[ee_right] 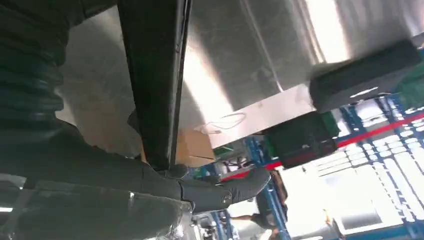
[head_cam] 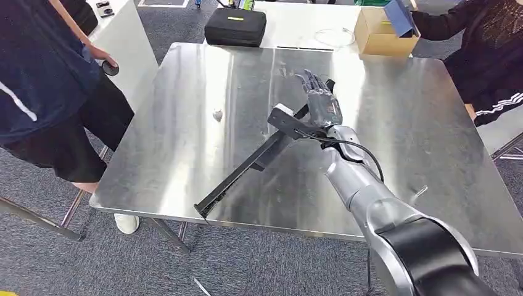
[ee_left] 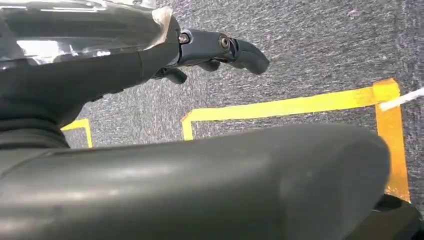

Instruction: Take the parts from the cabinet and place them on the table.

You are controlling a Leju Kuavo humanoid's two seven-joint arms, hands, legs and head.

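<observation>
Right hand: my right hand (head_cam: 322, 102) is out over the table (head_cam: 185, 117). My fingers (head_cam: 311, 80) are spread out flat and the hand holds one end of the long black bar.
Left hand: my left hand (ee_left: 220, 50) hangs down over the grey floor (ee_left: 325, 45) with yellow tape (ee_left: 280, 106). My fingers are bent in a bit, and I cannot tell if they are closed or loose.
Bar: the long black bar (head_cam: 247, 166) slants down to the table. One end is in my right hand. The other end is at the near edge.
Around: a black case (head_cam: 235, 26) and a box (head_cam: 382, 31) sit on the next table. A person (head_cam: 43, 80) stands on the left and a second person (head_cam: 487, 55) on the right.
</observation>
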